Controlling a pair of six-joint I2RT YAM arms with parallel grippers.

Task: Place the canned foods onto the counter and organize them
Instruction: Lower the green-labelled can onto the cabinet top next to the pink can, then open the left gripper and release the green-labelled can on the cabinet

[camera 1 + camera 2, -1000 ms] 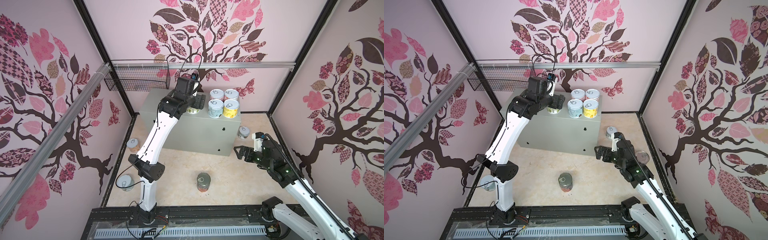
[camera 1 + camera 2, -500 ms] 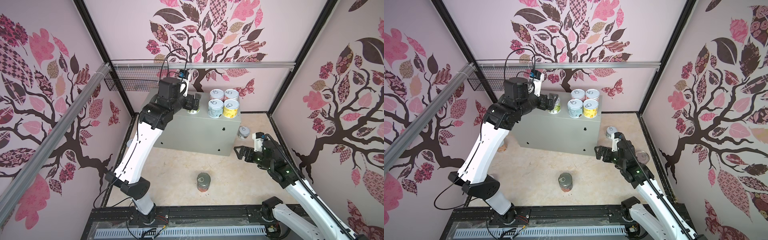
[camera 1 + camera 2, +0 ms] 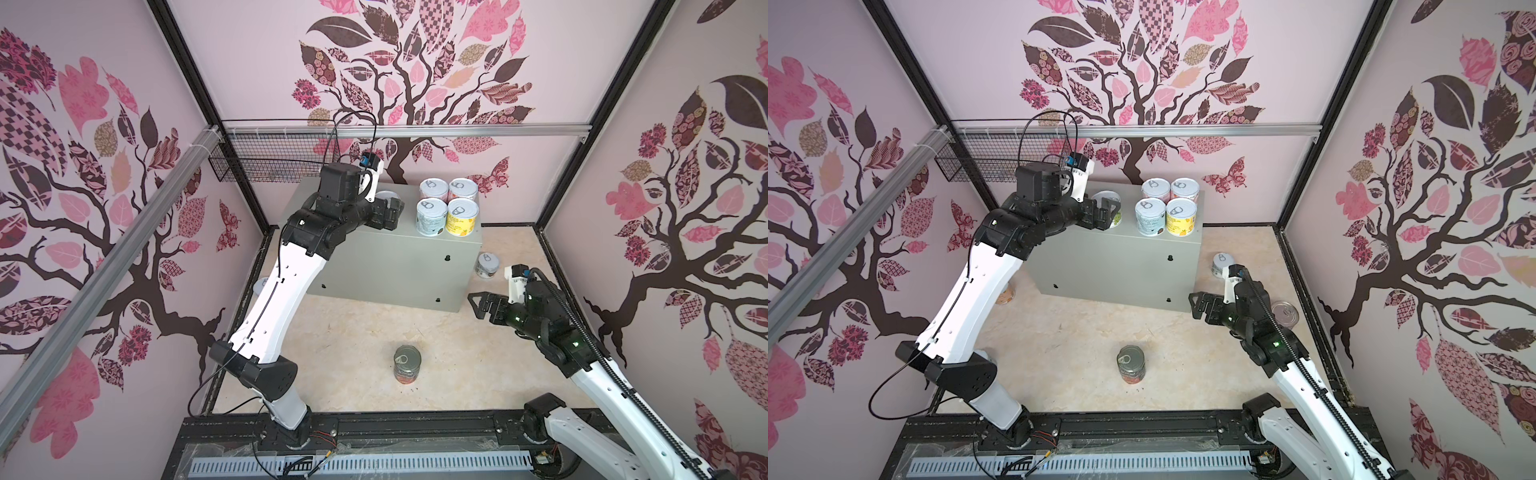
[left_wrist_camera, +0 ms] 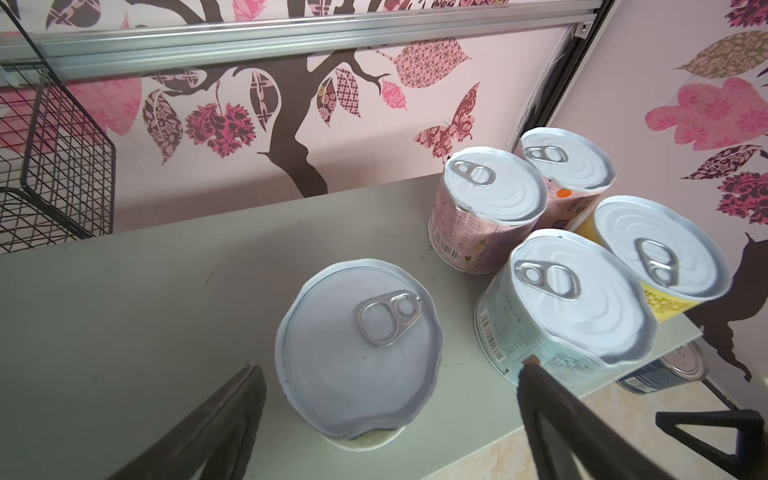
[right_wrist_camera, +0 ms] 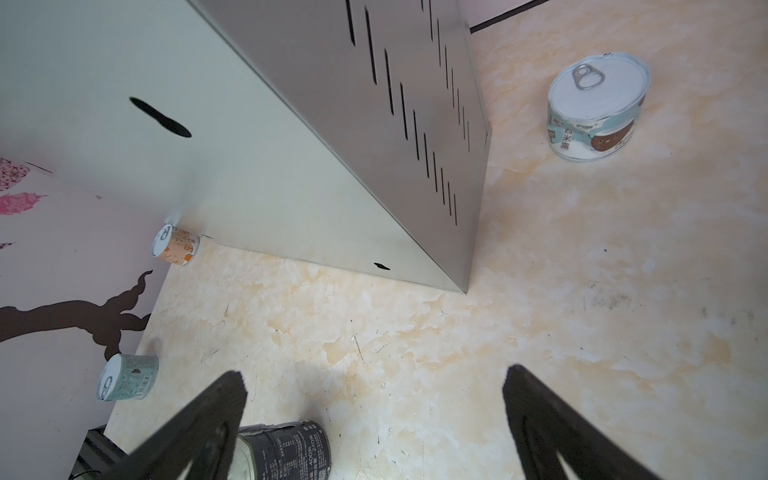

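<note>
If the left gripper [image 4: 386, 399], jaws wide open, bumps the green-label can [image 4: 357, 349], it could slide off the surface [image 4: 145, 291]; the right gripper [image 5: 374, 399] is open too.

Nearest can [image 4: 357, 345]: upright on the grey box top [image 4: 145, 299], pull tab toward 1 o'clock.
Left gripper [image 4: 386, 399]: fingers spread wide, one at 7 o'clock of that can, one at 4 o'clock, neither touching it.
Group of four cans [image 4: 577, 232]: at 2 o'clock, packed close; two pink, one pale green, one yellow.
Wire basket [image 4: 54, 166]: at 10 o'clock.
</note>
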